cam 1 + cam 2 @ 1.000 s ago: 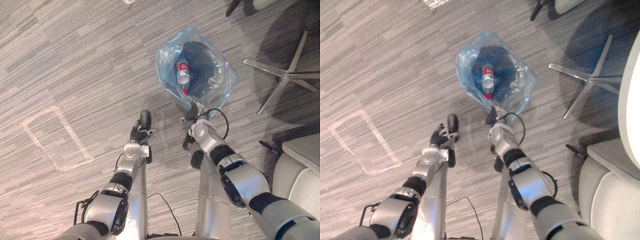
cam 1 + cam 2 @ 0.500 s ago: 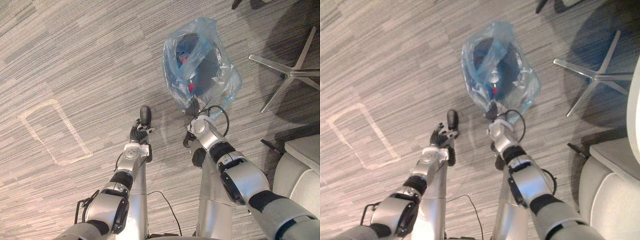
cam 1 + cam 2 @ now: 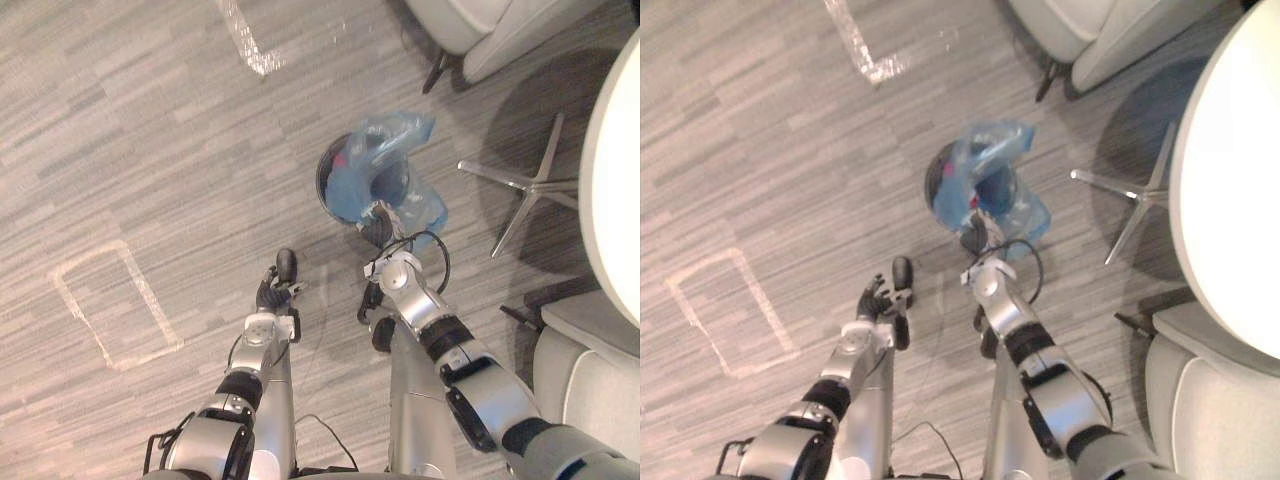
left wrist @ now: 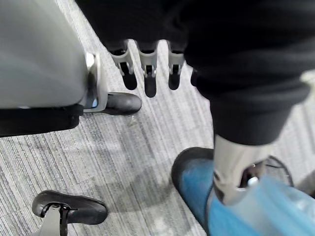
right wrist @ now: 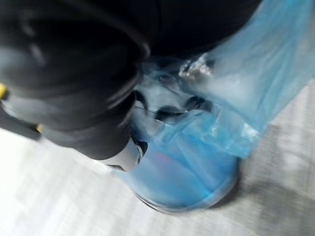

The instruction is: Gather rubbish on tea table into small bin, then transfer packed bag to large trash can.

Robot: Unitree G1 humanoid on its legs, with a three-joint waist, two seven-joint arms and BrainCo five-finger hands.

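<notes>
A small black bin (image 3: pixel 333 172) stands on the carpet, lined with a blue plastic bag (image 3: pixel 390 160) whose top is bunched and pulled up. Something red shows inside it. My right hand (image 3: pixel 378 228) is at the bag's near edge, shut on the plastic; in the right wrist view its dark fingertips (image 5: pixel 170 114) curl into the blue film above the bin (image 5: pixel 187 194). My left hand (image 3: pixel 272 296) hangs open to the left of the bin, apart from it, fingers (image 4: pixel 149 73) straight and empty.
A white round table (image 3: pixel 612 190) fills the right edge, with its star-shaped metal base (image 3: pixel 520 190) under it. Grey armchairs stand at the top (image 3: pixel 480 30) and lower right (image 3: pixel 590 370). Tape marks (image 3: pixel 110 305) lie on the carpet to the left.
My right hand has closed on the bag's edge. The bag, spread wide before, is now bunched and lifted over the bin. The camera has moved, bringing the table and an armchair into view.
</notes>
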